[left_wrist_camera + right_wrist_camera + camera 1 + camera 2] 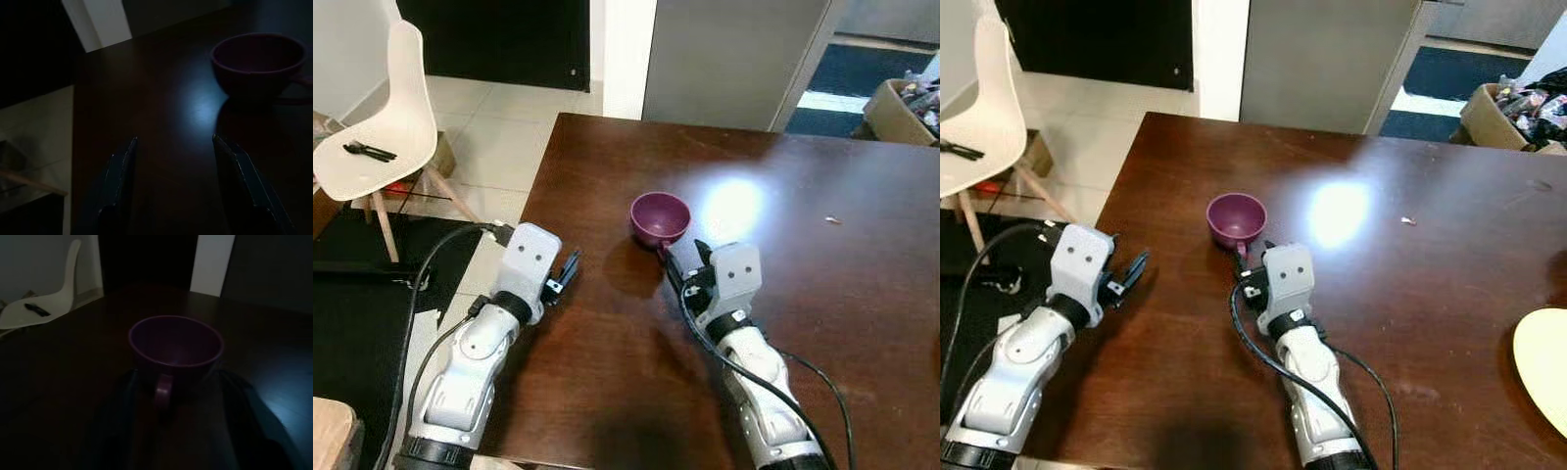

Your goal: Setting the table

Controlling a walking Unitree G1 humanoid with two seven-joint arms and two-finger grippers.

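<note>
Purple cup (pixel 660 217) upright on dark bench (pixel 862 294), handle pointing back toward the robot. Right jaws (pixel 677 262) sit just behind the handle, spread wide, straddling it in the wrist view, not closed on it. Left jaws (pixel 566 271) also wide, further off near the bench's left edge. Right arm nearer.
</note>
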